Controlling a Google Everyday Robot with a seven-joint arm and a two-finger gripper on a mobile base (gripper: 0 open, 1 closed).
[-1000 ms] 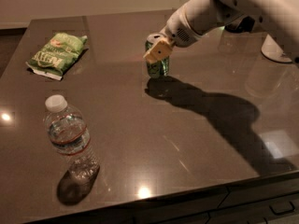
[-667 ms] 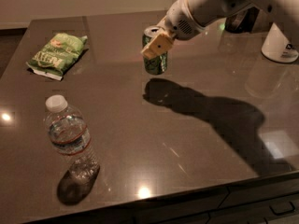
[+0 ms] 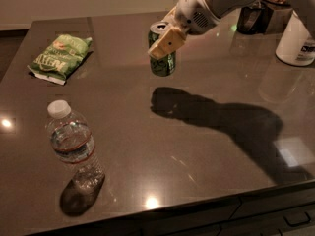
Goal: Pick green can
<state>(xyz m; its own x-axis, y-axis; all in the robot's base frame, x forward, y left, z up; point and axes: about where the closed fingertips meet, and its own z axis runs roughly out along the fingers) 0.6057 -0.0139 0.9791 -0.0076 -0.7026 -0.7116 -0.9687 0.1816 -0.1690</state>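
Over the table's point(image 3: 123, 146) far middle: can point(image 3: 163, 65), upright, long axis vertical, seemingly lifted clear, its shadow point(image 3: 170, 102) detached below. Gripper point(image 3: 167, 44): clenched on the can's upper half, reaching in from the right. Bag point(image 3: 59, 58), bottle point(image 3: 74, 144): well apart, left. Remaining, by judgement: straight rise, can plumb.

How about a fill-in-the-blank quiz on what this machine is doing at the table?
1. The gripper, over the far middle of the table, is clamped on the green can, which hangs ____ the surface, with its shadow lying apart below.
2. The water bottle stands upright and has a ____ cap.
3. The chip bag lies flat, to the picture's ____ of the can.

Missing words: above; white; left.
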